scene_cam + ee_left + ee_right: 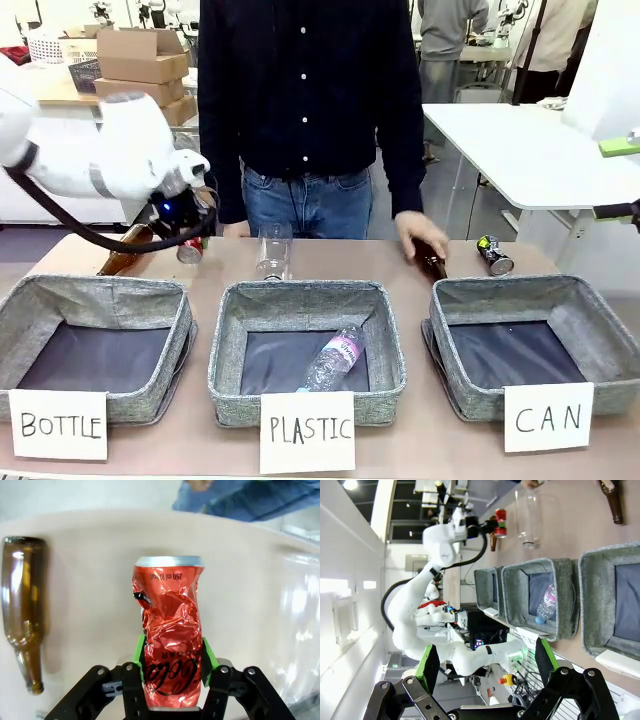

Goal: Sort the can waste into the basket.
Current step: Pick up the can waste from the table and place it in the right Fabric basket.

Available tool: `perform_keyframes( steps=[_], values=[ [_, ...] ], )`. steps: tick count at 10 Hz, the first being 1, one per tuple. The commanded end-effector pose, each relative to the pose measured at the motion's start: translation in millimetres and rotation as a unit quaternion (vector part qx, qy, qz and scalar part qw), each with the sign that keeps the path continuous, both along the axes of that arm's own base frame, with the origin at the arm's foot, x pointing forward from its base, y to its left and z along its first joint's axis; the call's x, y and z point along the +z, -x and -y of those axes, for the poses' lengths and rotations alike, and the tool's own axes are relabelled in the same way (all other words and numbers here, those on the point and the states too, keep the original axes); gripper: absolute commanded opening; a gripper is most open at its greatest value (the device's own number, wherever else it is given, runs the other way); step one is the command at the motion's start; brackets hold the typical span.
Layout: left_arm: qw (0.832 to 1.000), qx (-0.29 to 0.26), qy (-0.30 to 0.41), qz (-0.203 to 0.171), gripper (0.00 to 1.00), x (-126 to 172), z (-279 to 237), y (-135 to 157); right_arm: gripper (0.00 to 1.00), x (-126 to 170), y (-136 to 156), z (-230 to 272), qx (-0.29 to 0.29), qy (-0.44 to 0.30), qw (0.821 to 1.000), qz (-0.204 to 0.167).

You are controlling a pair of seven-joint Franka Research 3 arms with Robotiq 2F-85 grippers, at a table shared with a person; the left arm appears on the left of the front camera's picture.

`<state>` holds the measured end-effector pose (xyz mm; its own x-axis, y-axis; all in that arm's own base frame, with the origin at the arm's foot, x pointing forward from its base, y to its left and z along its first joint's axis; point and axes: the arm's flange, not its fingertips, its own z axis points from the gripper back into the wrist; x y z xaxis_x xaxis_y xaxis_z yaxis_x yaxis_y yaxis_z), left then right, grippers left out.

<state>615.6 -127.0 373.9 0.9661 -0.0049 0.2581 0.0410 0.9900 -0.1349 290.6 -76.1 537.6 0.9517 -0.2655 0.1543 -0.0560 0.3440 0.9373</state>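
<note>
My left gripper [186,238] is shut on the dented red can [191,250] at the table's far left, just off the tabletop. In the left wrist view its green pads [139,649] press both sides of the red can [169,630]. The dark can [494,255] lies on the table behind the grey basket [505,288] with the "CAN" card [548,417]. That basket holds nothing. My right gripper [487,665] stands open and holds nothing, far off to the right of the baskets.
A brown bottle [123,258] lies beside the red can. A clear plastic bottle [273,250] lies behind the "PLASTIC" basket [300,292], which holds another. The person's hand [418,232] rests on a second brown bottle [433,266]. The "BOTTLE" basket [100,288] stands at the left.
</note>
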Motion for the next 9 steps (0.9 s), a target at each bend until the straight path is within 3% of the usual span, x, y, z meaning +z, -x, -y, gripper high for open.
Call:
perform_keyframes(
  steps=[1, 2, 3, 4, 5, 6, 7, 8, 9],
  values=[
    [0.993, -0.075, 0.086, 0.024, 0.00, 81, -50, 76, 1.00, 1, -3, -1, 0.004, -0.008, 1.000, 0.016],
    [0.976, -0.155, 0.147, 0.043, 0.00, 118, -72, 125, 1.00, 1, -3, -1, 0.004, -0.008, 1.000, 0.016],
    [0.953, -0.235, 0.186, 0.047, 0.00, 136, -89, 172, 1.00, 1, -3, -1, 0.004, -0.008, 1.000, 0.016],
    [0.883, -0.406, 0.236, 0.032, 0.00, 143, -109, 235, 1.00, 1, -3, -1, 0.004, -0.008, 1.000, 0.016],
    [0.856, -0.457, 0.234, 0.049, 0.00, 138, -119, 271, 1.00, 1, -3, -1, 0.004, -0.008, 1.000, 0.016],
    [0.855, -0.452, 0.245, 0.072, 0.00, 133, -128, 287, 1.00, 1, -3, -1, 0.004, -0.008, 1.000, 0.016],
    [0.875, -0.413, 0.242, 0.070, 0.00, 127, -133, 285, 1.00, 1, -3, -1, 0.004, -0.008, 1.000, 0.016],
    [0.893, -0.373, 0.236, 0.086, 0.00, 148, -95, 276, 1.00, 1, -3, -1, 0.004, -0.008, 1.000, 0.016],
    [0.893, -0.373, 0.236, 0.086, 0.00, 148, -95, 276, 1.00, 1, -3, -1, 0.004, -0.008, 1.000, 0.016]
  ],
)
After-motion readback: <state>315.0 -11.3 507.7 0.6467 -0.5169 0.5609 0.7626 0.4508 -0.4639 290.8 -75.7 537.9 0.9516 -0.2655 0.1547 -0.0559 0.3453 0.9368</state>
